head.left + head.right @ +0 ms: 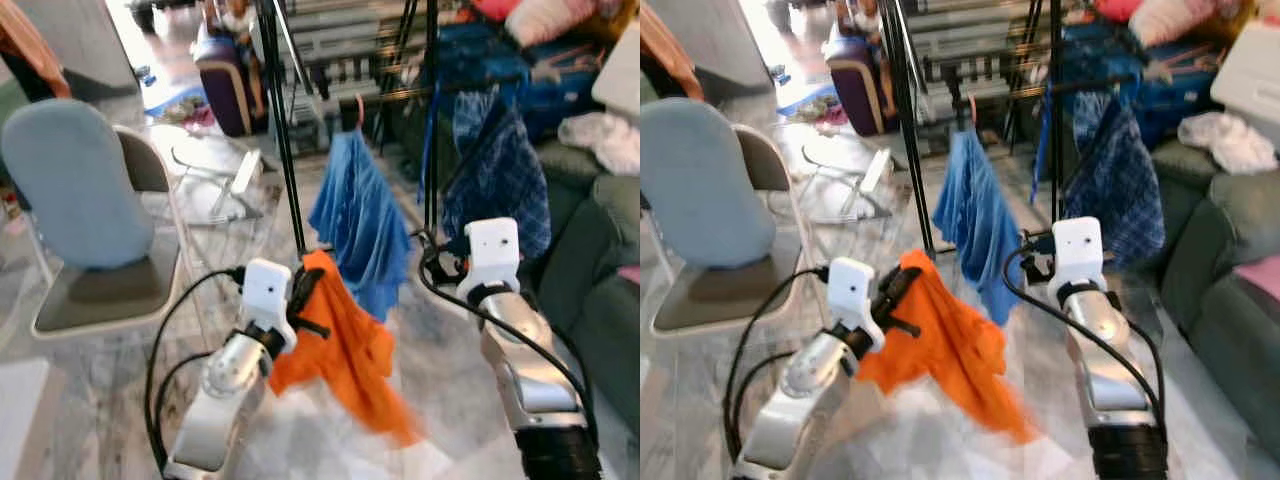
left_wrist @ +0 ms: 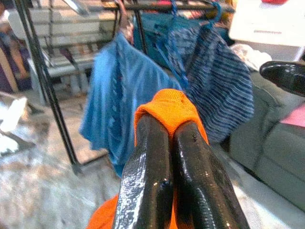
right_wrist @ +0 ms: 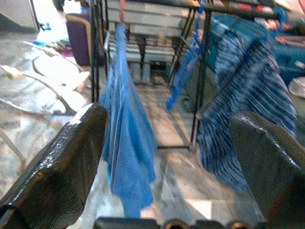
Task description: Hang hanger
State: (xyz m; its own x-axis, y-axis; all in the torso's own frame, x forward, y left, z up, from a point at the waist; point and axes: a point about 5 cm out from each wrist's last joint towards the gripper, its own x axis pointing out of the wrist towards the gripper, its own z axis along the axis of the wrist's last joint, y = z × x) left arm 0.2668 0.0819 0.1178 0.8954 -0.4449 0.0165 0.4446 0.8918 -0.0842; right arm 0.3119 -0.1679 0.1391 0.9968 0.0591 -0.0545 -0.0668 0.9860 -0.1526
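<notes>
Grippers, two: left gripper (image 2: 178, 143) pinched tight on one orange garment (image 1: 345, 350), right gripper (image 3: 171, 143) spread wide, holding nothing. Orange cloth bright, crumpled, draped down from the black fingers (image 2: 147, 176), hovering low before the rack; hanger itself hidden, cannot tell. Beyond, one black clothes rack (image 1: 283, 130) with two hung garments: plain blue one (image 1: 360, 220), checked dark-blue one (image 1: 500, 180). Off to the left, one grey-blue folding chair (image 1: 75, 190). To the right, one green sofa (image 1: 600, 260).
</notes>
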